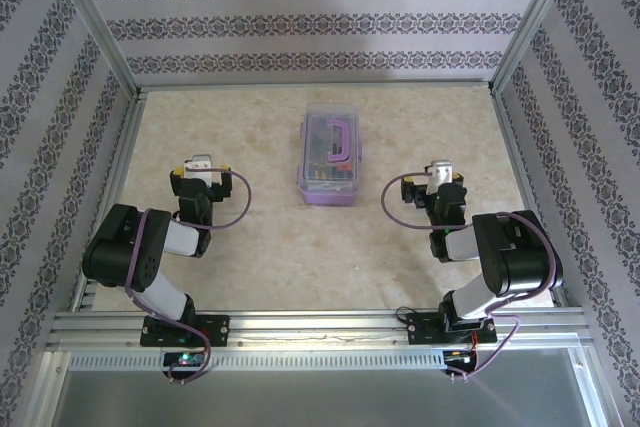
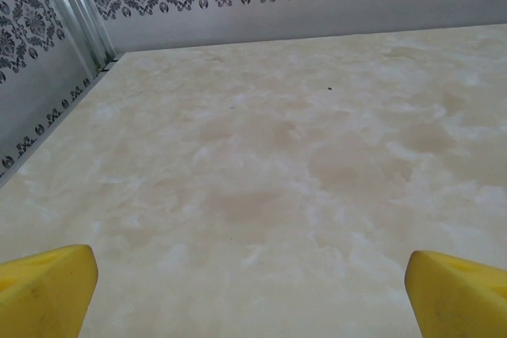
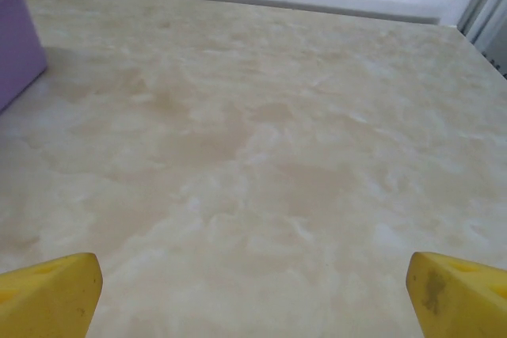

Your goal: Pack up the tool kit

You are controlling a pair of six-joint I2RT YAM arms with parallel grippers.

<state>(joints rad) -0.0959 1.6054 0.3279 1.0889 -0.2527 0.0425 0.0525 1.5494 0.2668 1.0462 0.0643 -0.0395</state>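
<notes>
Between left jaws and right jaws, touching neither: tool kit (image 1: pixel 329 159) | both spread wide, empty

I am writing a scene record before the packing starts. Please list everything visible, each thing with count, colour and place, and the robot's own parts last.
small rectangular tool kit box, lilac plastic base, clear lid: one, lilac and clear, middle of the table, between the grippers, lid on.
purple handle: one, purple, on the lid.
small tools: count unclear, mixed colours, inside the box, seen through the lid.
beige marbled table: one, under everything.
patterned walls: three, pale with dark ornament bands, left, far and right.
left gripper: one, yellow fingertips, open, empty, left of the box.
right gripper: one, yellow fingertips, open, empty, right of the box.
</notes>
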